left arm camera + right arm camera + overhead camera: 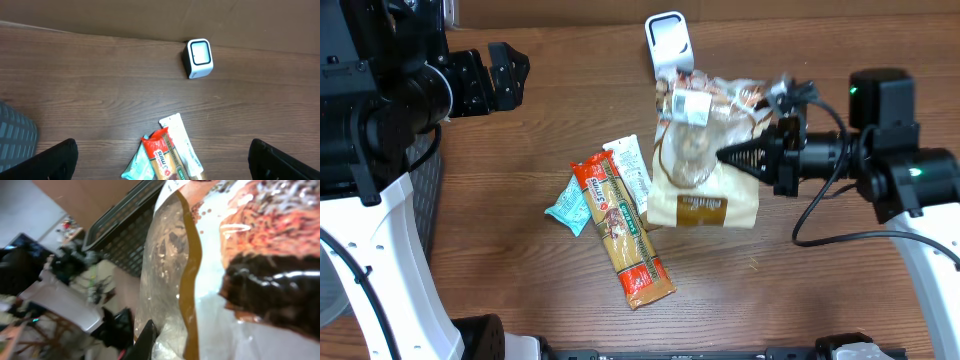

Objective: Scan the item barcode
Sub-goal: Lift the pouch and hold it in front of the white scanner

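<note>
While the overhead view shows my right tool (pixel 735 156) pressed together against the snack bag (pixel 705 195) right of centre, below the scanner (pixel 668 40), its wrist view hides any grip; my left tool (pixel 512 75) hangs spread, upper left.

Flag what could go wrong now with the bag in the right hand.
The right hand pinches only thin, glossy film of the snack bag; it could slip or tear. The bag is crumpled beside the scanner, so folds or glare may hide its barcode, and a swing could knock the scanner.
</note>
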### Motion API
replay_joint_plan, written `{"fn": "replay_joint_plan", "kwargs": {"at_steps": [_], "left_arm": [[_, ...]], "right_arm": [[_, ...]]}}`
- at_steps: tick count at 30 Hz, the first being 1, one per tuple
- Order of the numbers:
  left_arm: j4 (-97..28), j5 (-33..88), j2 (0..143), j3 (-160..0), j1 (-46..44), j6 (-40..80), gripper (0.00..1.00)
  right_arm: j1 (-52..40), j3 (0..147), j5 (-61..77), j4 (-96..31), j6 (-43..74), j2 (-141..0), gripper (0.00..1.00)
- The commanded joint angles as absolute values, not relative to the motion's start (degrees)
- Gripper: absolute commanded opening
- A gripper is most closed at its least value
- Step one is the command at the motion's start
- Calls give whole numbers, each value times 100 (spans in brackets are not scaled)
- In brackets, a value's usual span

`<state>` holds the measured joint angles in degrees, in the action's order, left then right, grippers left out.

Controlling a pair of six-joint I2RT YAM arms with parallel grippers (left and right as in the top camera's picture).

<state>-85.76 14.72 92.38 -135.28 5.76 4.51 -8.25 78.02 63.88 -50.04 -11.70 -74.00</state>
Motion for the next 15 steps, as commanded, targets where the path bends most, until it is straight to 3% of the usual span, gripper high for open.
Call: {"fn": "replay_joint_plan", "kwargs": {"at_steps": [1, 5, 11, 15], "left_arm": [[-8569, 1441, 9268, -13614, 635, 432, 100], [-8569, 1441, 9268, -13614, 635, 432, 100], [-8569, 1441, 9268, -13614, 635, 432, 100], [-8569, 1441, 9273, -13614, 635, 432, 100]], "right_arm": [[-888, 8597, 5164, -4925, -622, -7400, 3], [-1500, 9461, 2703, -5052, -423, -7815, 4], [-2497, 9607, -952, -4672, -427, -8724, 4], [-2630, 9607, -2145, -4189, -1179, -9483, 4]]}}
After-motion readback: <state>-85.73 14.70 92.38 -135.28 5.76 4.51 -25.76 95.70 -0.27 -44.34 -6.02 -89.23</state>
